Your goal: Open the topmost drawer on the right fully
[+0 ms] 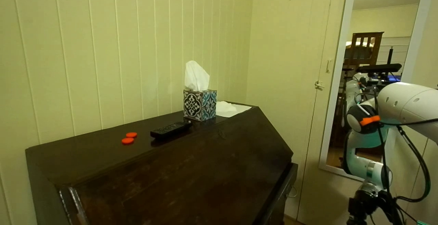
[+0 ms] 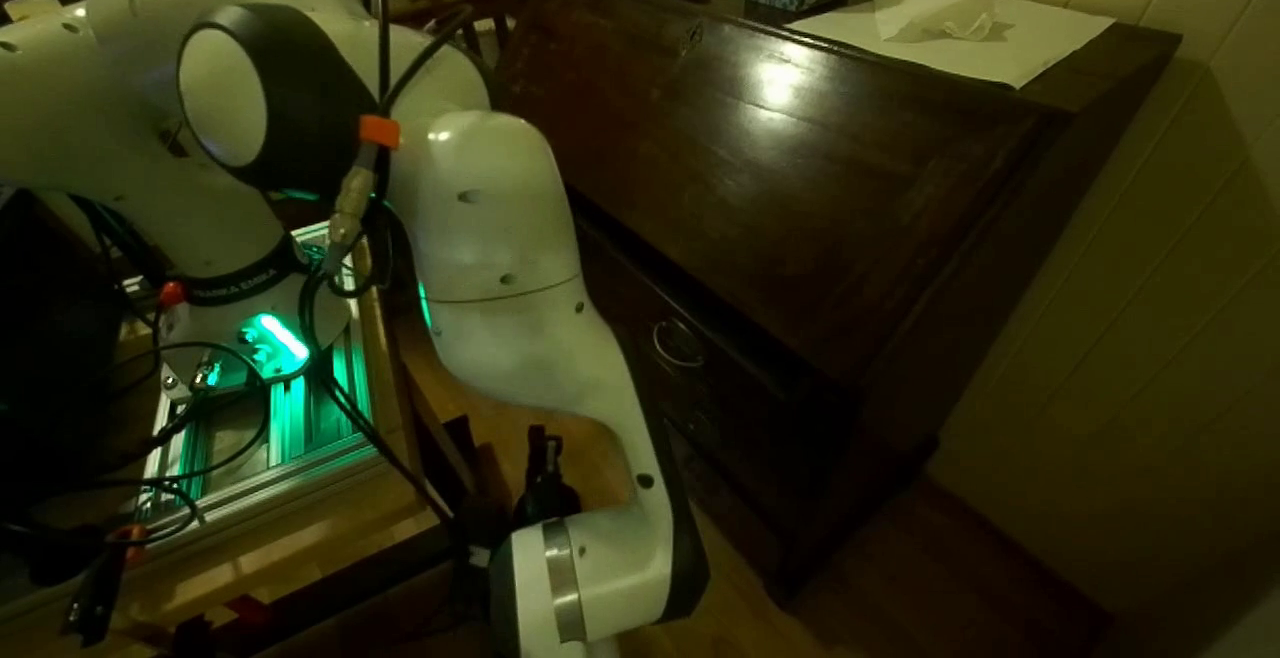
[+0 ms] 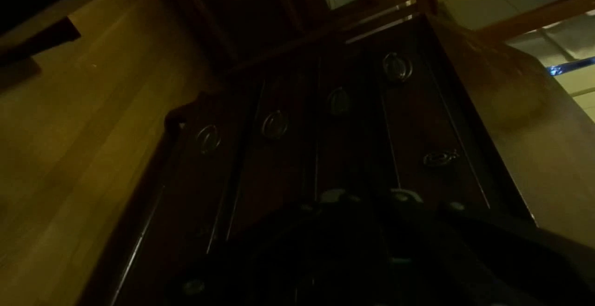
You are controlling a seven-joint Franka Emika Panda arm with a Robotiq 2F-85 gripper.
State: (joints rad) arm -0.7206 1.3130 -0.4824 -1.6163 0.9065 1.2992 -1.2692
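Note:
In the wrist view the dark wooden desk's drawer fronts run from top to bottom, with oval metal handles on them. The top row lies at the picture's right, and its nearer handle (image 3: 439, 158) seems to belong to the topmost right drawer (image 3: 425, 178). An exterior view shows a ring handle (image 2: 680, 343) on that drawer, under the lid's ledge; its front looks flush, though shadow makes this hard to judge. My gripper (image 3: 367, 197) appears shut before the drawers, fingertips close together, with a handle most likely between them. Its fingers cover the drawers' lower parts in that view.
On the desk top (image 1: 89, 156) sit a tissue box (image 1: 200, 104), a black remote (image 1: 170, 129), two orange discs (image 1: 127, 141) and white paper (image 1: 239, 109). The arm's base stands on a table (image 2: 330, 558) beside the desk. A mirror (image 1: 337, 91) hangs behind the arm.

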